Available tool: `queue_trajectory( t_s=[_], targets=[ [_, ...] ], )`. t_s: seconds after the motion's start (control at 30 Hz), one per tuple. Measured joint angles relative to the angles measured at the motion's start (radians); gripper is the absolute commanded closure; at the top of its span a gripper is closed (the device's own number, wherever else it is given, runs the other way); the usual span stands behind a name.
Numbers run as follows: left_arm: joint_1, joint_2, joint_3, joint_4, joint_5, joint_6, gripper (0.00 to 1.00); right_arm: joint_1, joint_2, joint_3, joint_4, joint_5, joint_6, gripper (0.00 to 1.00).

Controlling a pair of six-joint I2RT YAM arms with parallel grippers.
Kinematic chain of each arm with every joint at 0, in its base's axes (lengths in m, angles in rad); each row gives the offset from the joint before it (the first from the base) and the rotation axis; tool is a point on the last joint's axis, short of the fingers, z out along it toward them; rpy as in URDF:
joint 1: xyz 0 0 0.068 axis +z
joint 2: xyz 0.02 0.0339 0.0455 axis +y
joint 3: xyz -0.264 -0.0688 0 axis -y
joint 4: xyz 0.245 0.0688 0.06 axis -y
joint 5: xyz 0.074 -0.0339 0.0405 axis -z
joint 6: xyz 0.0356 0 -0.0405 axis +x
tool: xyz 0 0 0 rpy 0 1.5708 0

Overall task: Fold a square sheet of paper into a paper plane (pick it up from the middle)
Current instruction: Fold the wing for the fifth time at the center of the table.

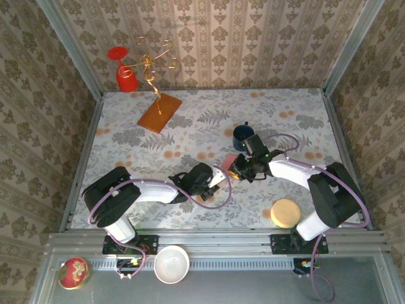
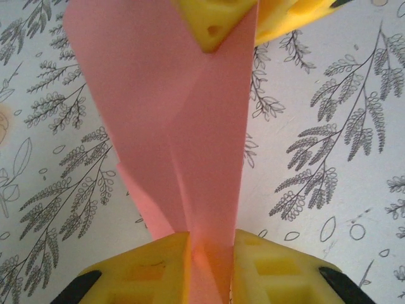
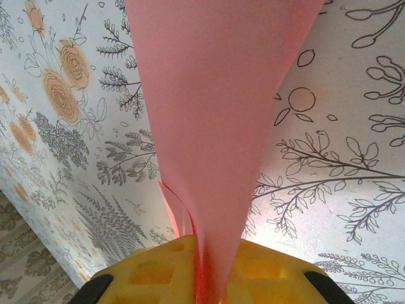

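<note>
**Ledge, nearest.** A round red tin and a white bowl sit in front of the arm bases.

**Near table.** On the flower-patterned table, a tan disc lies close to the right arm's base.

**Mid-table.** The two arms meet tip to tip with the pink sheet of paper stretched between them, above the table top. The sheet is folded lengthwise, with layered flaps and a slanting crease. The left gripper is slightly open around one end, its yellow fingers on either side of the paper. The right gripper is still closing on the other end, where the sheet narrows into its fingers.

**Beyond.** A dark blue mug stands just behind the right gripper. Farther left lies an orange-brown board. Gold wire curls rise above it, beside a red cup at the back wall.
</note>
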State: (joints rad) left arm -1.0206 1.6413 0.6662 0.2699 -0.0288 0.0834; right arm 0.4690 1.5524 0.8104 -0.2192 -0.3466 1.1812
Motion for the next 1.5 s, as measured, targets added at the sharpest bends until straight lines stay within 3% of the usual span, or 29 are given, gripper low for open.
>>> queue_trajectory(
  t_s=[0.4,0.77,0.97,1.07,1.27,1.5],
  targets=[
    [0.0,0.06,0.047,0.016,0.006,0.0,0.78,0.0,0.0,-0.013,0.014,-0.006,0.005,0.86],
    [0.0,0.066,0.066,0.024,0.01,0.0,0.72,-0.001,0.001,-0.021,0.036,-0.016,0.023,0.91],
    [0.0,0.092,0.078,0.033,0.018,0.0,0.8,-0.002,0.001,-0.022,0.037,-0.028,0.027,0.91],
    [0.0,0.097,0.078,0.037,0.024,0.0,0.86,-0.005,0.001,-0.029,0.04,-0.029,0.03,0.84],
    [0.013,0.097,0.077,0.053,0.054,-0.006,0.89,-0.024,0.0,-0.044,0.035,-0.026,0.027,0.49],
    [0.035,0.097,0.053,0.067,0.109,-0.031,0.9,-0.072,-0.059,-0.072,0.002,0.011,0.0,0.37]
  ],
)
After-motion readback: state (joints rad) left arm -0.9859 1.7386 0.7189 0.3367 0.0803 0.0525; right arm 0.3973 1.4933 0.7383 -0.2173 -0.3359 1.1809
